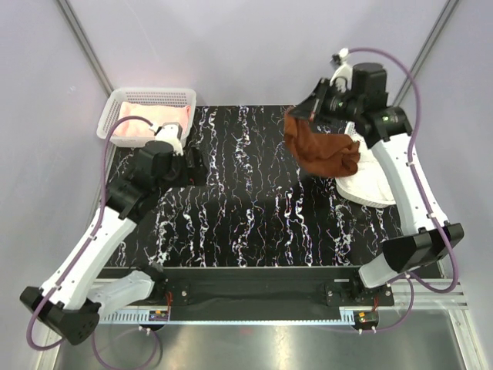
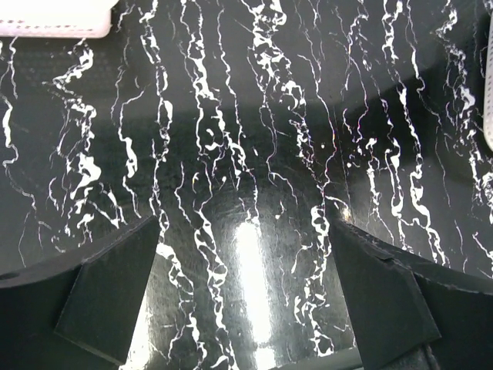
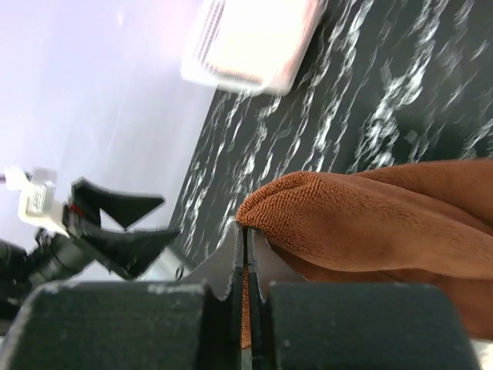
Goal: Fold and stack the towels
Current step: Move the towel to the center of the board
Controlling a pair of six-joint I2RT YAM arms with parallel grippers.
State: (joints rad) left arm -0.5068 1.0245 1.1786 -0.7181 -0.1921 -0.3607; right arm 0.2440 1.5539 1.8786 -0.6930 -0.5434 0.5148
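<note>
**Now: rust-brown towel pinched by a fold, bare table to its left**

My right pincer [image 3: 246, 245] is pressed together on a folded edge of the rust-brown towel [image 3: 377, 216], and the cloth bulges out just past the fingertips. It is raised at the far right of the table [image 1: 246, 200]. The towel hangs from it toward the near right. So the long axis runs from the pinched fold at the far edge down to a bunched lower end, which hangs near the white basket [image 1: 370, 186].

The white basket stands along the table's right edge, partly under my right forearm.

The next move seems to turn on one thing: the bare stretch of table lies to the left of the hanging cloth, between my two arms. I judge the towel has to travel that way before it can be spread flat.

My left pincer [image 2: 243, 239] is spread wide with nothing between its fingers. It hovers well above bare table on the left side, well apart from the rust-brown towel, so the right arm is by far the nearer one.

Just beyond the left pincer, at the far left corner, stands a white mesh basket [image 1: 146, 97]. The pale pink towel [image 1: 150, 128] is inside it, already folded. No other folded towel shows anywhere, so I reckon the job is at an early stage.
</note>
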